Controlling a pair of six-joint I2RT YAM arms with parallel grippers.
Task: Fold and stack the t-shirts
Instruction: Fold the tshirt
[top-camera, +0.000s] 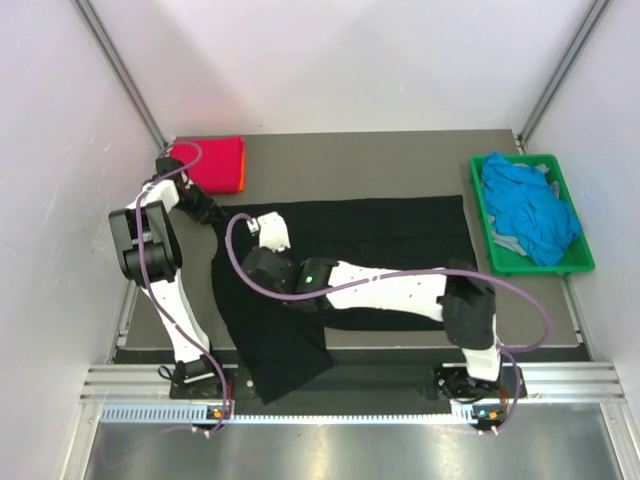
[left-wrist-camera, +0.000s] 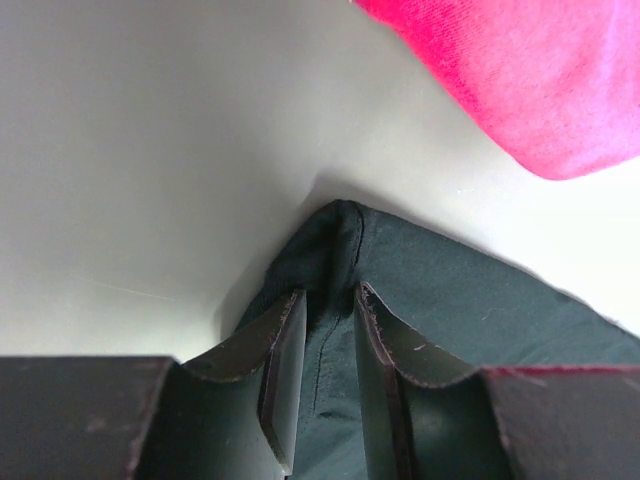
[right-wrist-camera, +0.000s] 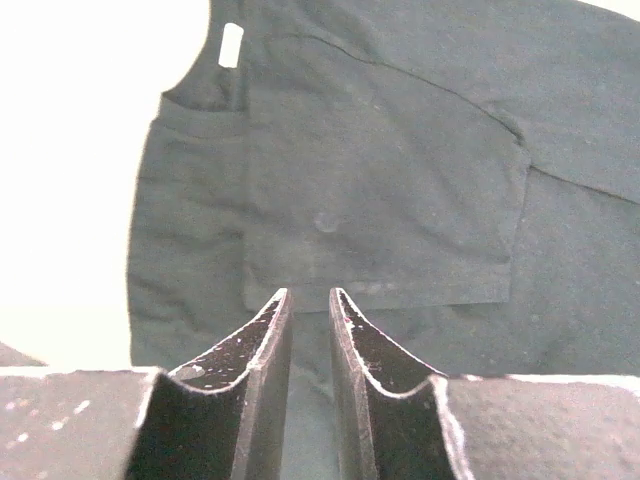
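A large black t-shirt (top-camera: 380, 225) lies spread across the table, its near-left part hanging over the front edge. My left gripper (top-camera: 207, 212) is part open at its far-left corner; black cloth (left-wrist-camera: 450, 290) sits loose between the fingers (left-wrist-camera: 328, 292). My right gripper (top-camera: 258, 228) reaches left over the shirt (right-wrist-camera: 380, 150), its fingers (right-wrist-camera: 308, 292) nearly together with nothing between them. The white neck label (right-wrist-camera: 231, 45) lies ahead to the left. A folded magenta-red shirt (top-camera: 212, 160) lies at the back left on an orange one (top-camera: 243, 180), and also shows in the left wrist view (left-wrist-camera: 530, 70).
A green crate (top-camera: 482, 215) at the right edge holds crumpled bright blue shirts (top-camera: 530, 210). White walls enclose the table on three sides. My right arm stretches across the near half of the black shirt.
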